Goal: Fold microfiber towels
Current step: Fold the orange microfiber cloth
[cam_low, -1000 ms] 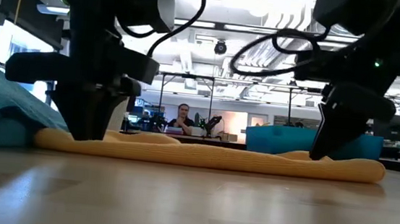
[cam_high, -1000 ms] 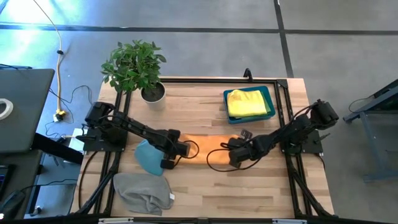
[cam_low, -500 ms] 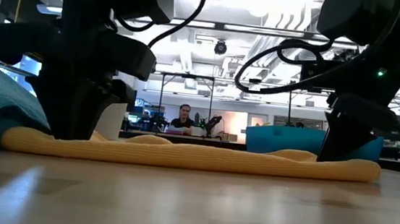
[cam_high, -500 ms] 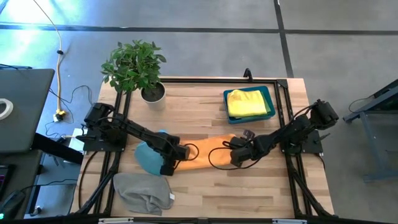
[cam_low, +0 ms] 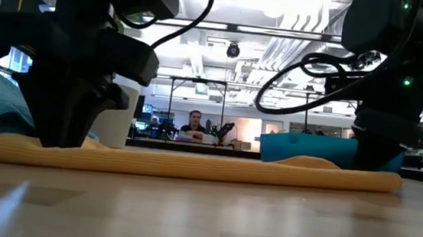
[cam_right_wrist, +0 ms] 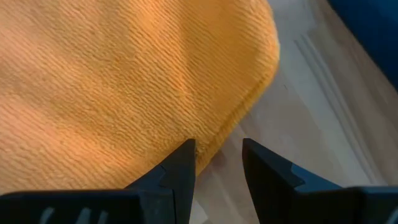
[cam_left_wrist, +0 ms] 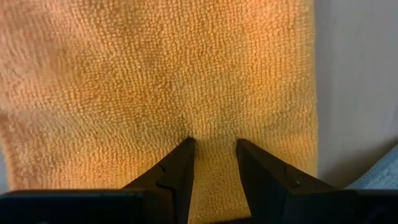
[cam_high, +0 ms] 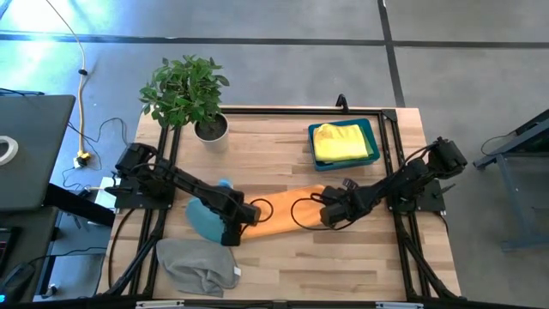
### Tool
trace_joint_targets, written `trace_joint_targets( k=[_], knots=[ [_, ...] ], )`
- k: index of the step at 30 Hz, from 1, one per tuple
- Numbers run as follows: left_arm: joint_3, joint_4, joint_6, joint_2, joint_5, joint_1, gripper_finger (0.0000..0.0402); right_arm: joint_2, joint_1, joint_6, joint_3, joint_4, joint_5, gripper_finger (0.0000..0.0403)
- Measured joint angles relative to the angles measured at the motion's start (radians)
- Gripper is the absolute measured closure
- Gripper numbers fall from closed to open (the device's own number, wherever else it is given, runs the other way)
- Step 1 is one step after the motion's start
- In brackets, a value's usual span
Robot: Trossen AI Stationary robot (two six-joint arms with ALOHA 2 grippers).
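Now the left gripper (cam_high: 243, 225) and right gripper (cam_high: 329, 212) are each part open at an opposite end of the orange towel (cam_high: 281, 215), stretched flat on the tabletop (cam_high: 283, 257) mid-table, likely so it lies smooth for folding.

1. both arms are dark, nearly black, built of jointed box-like segments.
2. black cables loop loosely beside each wrist, one loop toward 3 o'clock of the left arm, one toward 9 o'clock of the right.
3. a small green light glows on the right arm's housing.
4. the fingers (cam_left_wrist: 180, 171) are black, wedge-shaped, tapering to thin tips.
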Motion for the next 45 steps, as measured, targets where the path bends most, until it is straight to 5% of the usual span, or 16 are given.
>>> trace_joint_targets(
  k=[12,18,30,39,45],
  knots=[
    [0.096,-0.03,0.061,0.005,-0.058,-0.009,0.0289,-0.068,0.0,-0.055,0.066,-0.059,0.114,0.028],
    [0.109,-0.072,0.18,0.004,-0.106,0.008,0.0289,-0.137,-0.004,0.044,-0.001,-0.077,0.12,0.028],
    [-0.035,0.03,0.135,-0.007,-0.107,0.061,0.0289,-0.273,-0.031,0.261,-0.288,0.4,0.01,0.0271],
    [-0.047,0.058,0.044,-0.005,-0.14,0.046,0.0289,-0.212,-0.09,0.326,-0.305,0.468,-0.069,0.0191],
    [-0.048,0.1,0.039,-0.002,-0.16,0.029,0.0289,-0.154,-0.105,0.286,-0.291,0.552,-0.085,0.0192]
  ],
)
